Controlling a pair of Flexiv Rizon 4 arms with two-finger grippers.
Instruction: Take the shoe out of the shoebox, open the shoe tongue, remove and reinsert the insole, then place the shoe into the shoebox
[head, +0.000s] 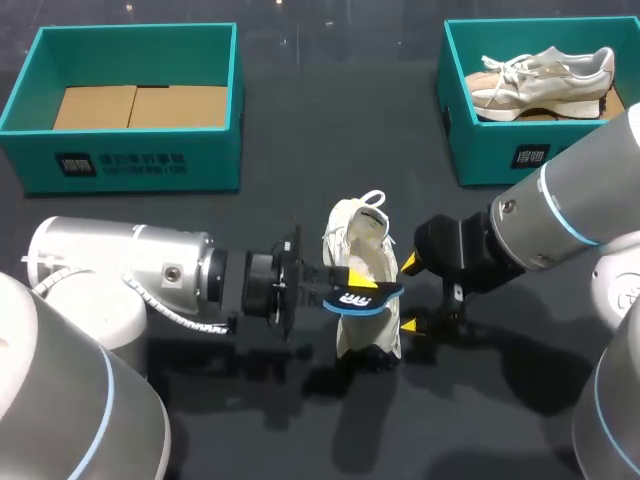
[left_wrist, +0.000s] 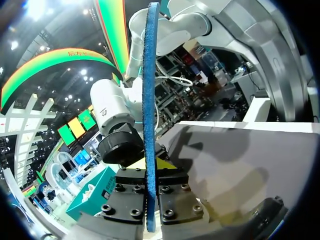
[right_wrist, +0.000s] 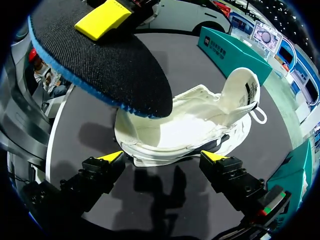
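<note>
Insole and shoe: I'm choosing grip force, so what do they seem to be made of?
Insole: likely foam, matte, with a black woven-looking fabric top; its blue edge looks spongy. Shoe: seemingly a white textile upper, matte, visibly creased and slumped.

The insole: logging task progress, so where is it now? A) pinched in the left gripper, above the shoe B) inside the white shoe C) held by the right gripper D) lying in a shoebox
A: the left gripper clamps the insole over the white shoe; the right gripper is open.
</note>
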